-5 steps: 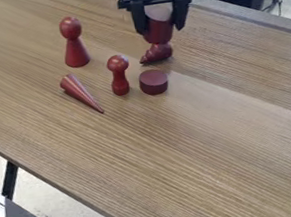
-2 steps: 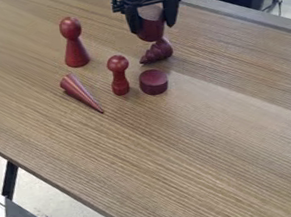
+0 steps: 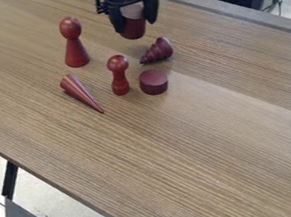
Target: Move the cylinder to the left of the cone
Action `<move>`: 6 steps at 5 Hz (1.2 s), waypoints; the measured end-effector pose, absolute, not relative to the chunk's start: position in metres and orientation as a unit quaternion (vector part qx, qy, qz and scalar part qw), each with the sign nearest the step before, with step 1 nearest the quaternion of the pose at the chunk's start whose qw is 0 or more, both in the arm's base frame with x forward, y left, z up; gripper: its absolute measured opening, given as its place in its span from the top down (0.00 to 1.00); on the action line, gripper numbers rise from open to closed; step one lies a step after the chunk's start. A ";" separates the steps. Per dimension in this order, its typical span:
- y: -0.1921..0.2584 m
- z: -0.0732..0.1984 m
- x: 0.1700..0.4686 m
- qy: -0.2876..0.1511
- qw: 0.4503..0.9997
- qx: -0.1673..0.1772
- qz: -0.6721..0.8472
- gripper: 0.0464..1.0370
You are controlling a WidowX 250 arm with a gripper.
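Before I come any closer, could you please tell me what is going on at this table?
A black two-finger robot gripper is holding a dark red cylinder with a paler top over the wooden table. It is meant to go left of the cone, but it is not yet set down. A smooth, slender red cone lies on its side. Around it are a tall red round-headed peg, a shorter one, a squat dark red disc and a ridged, tapering dark red piece.

Red cone (image 3: 81,93), brown wood-grain table (image 3: 179,141)
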State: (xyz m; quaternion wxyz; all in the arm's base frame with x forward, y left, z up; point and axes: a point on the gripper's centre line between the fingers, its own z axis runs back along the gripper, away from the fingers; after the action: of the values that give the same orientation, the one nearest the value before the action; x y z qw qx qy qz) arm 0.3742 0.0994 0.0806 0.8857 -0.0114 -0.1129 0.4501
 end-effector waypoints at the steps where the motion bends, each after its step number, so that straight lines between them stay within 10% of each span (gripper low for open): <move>1: 0.106 0.078 0.374 -0.123 0.867 -0.015 0.482 0.25; 6: 0.108 0.042 0.359 -0.043 0.872 0.000 0.488 0.21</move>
State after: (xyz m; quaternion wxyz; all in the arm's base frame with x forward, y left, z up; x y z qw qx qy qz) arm 0.3587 0.1084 0.0416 0.8719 0.0001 -0.0425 0.4879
